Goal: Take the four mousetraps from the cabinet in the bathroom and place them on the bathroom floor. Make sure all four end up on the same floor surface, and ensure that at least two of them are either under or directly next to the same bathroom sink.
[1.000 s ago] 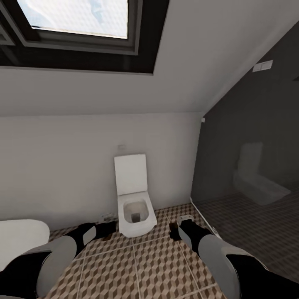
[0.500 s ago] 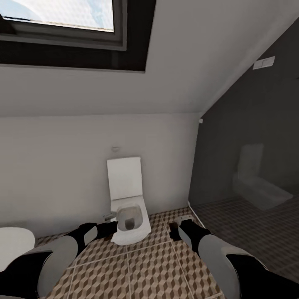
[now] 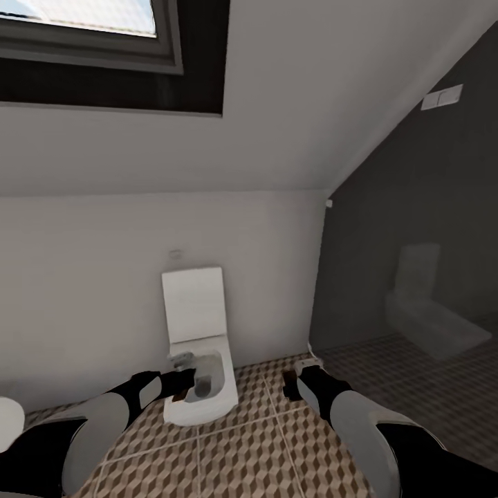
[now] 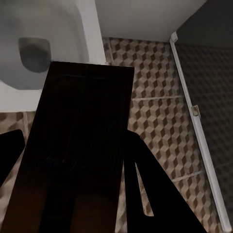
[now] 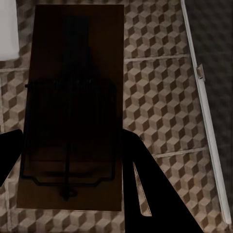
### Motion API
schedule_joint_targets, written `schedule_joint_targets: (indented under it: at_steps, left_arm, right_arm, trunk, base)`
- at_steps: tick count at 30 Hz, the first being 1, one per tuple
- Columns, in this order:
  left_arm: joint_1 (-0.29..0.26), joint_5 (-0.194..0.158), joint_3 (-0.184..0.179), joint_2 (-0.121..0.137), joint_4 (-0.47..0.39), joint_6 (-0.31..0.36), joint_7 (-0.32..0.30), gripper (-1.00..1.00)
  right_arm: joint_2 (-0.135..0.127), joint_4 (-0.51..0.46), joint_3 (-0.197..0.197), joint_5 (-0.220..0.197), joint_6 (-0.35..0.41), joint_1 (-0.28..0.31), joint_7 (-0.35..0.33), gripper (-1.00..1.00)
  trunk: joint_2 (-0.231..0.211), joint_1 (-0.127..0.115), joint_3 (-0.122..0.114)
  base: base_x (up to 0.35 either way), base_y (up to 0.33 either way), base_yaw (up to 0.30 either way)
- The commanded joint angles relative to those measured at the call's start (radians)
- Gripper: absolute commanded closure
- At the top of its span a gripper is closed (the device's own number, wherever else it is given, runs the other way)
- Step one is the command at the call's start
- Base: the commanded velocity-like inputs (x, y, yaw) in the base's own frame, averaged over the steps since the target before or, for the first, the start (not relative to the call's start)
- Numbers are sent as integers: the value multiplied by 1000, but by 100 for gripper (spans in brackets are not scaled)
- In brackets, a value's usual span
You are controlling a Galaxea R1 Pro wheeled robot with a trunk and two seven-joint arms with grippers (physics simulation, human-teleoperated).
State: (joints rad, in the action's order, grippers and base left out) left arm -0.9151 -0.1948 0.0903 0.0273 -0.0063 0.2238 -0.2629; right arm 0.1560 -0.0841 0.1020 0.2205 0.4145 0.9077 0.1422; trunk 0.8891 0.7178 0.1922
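Each hand carries a mousetrap. In the left wrist view a dark brown wooden mousetrap lies between the fingers of my left gripper, above the toilet bowl and the bathroom floor. In the right wrist view a second mousetrap, with a dark wire frame, sits in my right gripper over the cube-patterned tiles. From the head, my left gripper hangs beside the toilet and my right gripper near the dark partition. The cabinet is out of view.
A white toilet with its lid up stands against the white wall. A dark glassy partition on the right reflects it, with a pale strip at its base. A skylight is overhead. A white rounded edge shows at far left.
The whole head picture has shifted: toilet and skylight slid left and the white rounded object at the lower left has almost left the view, so the camera turned right. Both arms keep their pose.
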Motion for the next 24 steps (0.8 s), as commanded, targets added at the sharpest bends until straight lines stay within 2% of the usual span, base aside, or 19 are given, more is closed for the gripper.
schedule_joint_targets:
  at_steps: [1, 5, 10, 20, 24]
  left_arm:
    - [-1, 0, 8, 0, -1, 7, -3, 100]
    - [-1, 0, 8, -1, -1, 7, -3, 100]
    - [-1, 1, 8, -1, -1, 6, -3, 100]
    - [-1, 3, 8, 0, -1, 4, -4, 100]
    - [-1, -1, 8, 0, 0, -22, -4, 100]
  right_arm:
    - [1, -2, 8, 7, 5, 0, 3, 100]
    - [1, -2, 8, 7, 4, 0, 3, 100]
    - [1, -2, 8, 9, 6, 0, 2, 100]
    - [1, -2, 8, 10, 6, 0, 2, 100]
    - [1, -2, 8, 10, 6, 0, 2, 100]
  trunk:
    - [1, 1, 1]
    - [1, 1, 1]
    - [1, 1, 1]
    - [1, 1, 1]
    - [1, 1, 1]
  base:
    - [242, -186, 0]
    - [223, -171, 0]
    - [64, -49, 44]
    - [5, -4, 262]
    - [0, 0, 298]
